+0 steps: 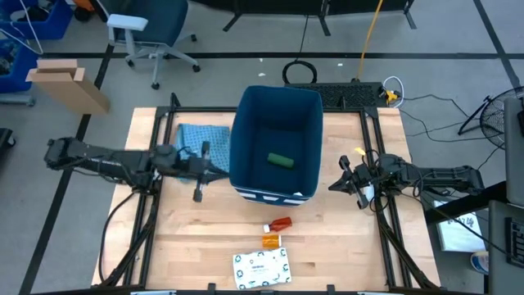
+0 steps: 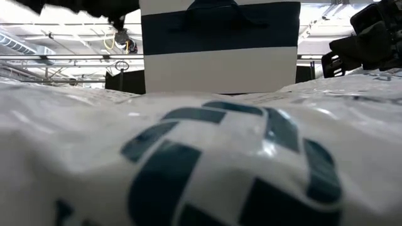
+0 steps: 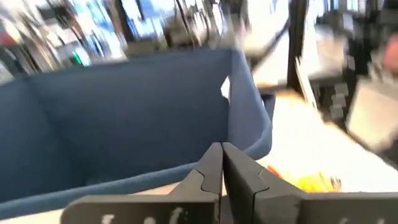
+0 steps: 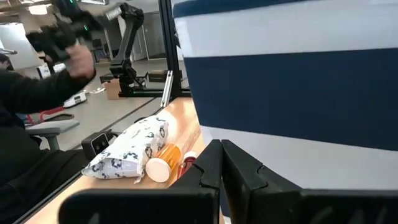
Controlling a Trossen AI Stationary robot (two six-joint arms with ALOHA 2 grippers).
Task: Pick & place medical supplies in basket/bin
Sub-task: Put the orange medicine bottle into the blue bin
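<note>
The dark-blue bin [image 1: 277,143] stands mid-table, its white-striped short side [image 2: 220,69] toward the near edge. A green cylinder [image 1: 281,161] lies on its floor. In front of the bin, on the table, lie a slim red tube [image 1: 280,224], a bottle with an orange label [image 1: 271,240] and a flat white packet with green print [image 1: 261,268]. My left gripper [image 1: 221,170] is shut and empty just outside the bin's left wall [image 3: 124,118]. My right gripper [image 1: 334,185] is shut and empty to the right of the bin; its view shows the packet [image 4: 127,152], bottle [image 4: 163,163] and tube [image 4: 186,163].
A light blue patterned cloth [image 1: 201,135] lies on the table left of the bin, under my left arm. The packet [image 2: 201,157] fills the low view's foreground. Black frame rails [image 1: 155,213] run along the table's left and right sides.
</note>
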